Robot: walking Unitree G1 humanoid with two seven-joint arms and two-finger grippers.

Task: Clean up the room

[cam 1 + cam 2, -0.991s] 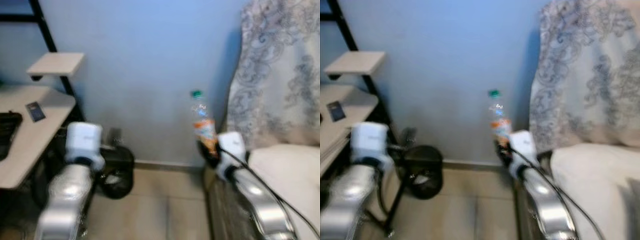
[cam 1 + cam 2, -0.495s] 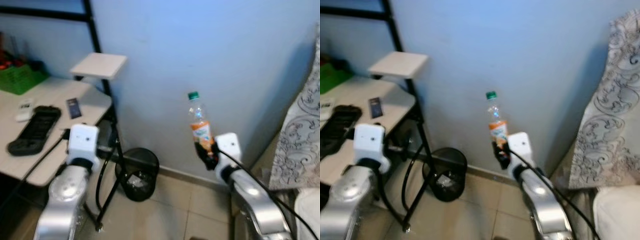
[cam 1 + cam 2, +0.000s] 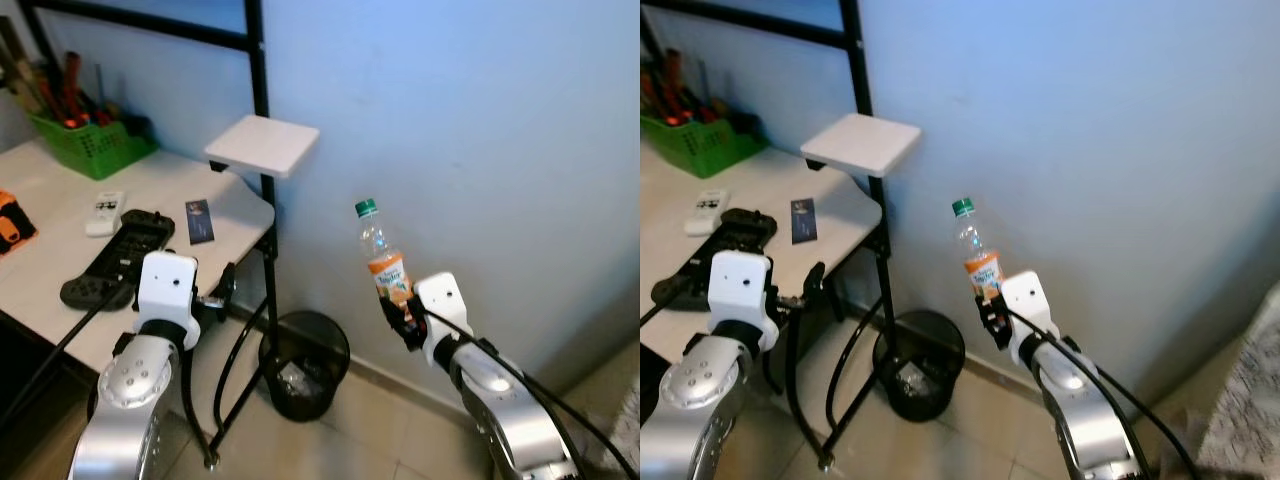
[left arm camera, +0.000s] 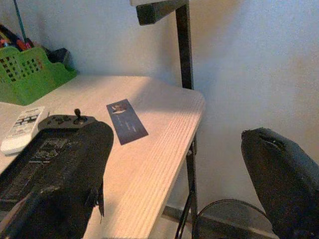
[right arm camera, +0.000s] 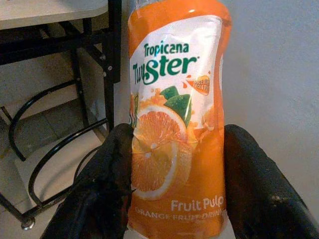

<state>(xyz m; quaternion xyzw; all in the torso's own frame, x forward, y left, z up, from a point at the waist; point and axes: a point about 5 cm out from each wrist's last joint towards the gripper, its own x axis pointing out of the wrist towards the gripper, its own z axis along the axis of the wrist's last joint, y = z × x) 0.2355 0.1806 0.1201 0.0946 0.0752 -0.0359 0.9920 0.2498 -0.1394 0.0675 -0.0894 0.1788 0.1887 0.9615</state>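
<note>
My right gripper is shut on a plastic juice bottle with a green cap and an orange label, held upright in front of the blue wall. The right wrist view shows the bottle squeezed between the two black fingers. A round black waste bin stands on the tiled floor below and left of the bottle. My left gripper is open, held at the corner of the wooden desk, with nothing between its fingers.
On the desk lie a black controller, a white remote, a dark card and a green basket of tools. A black metal frame carries a small white shelf. Tiled floor spreads around the bin.
The camera has swung left: the cushion has left the picture and the patterned cloth nearly so, and the desk and bin have come further in. The bottle stays held in my right gripper.
</note>
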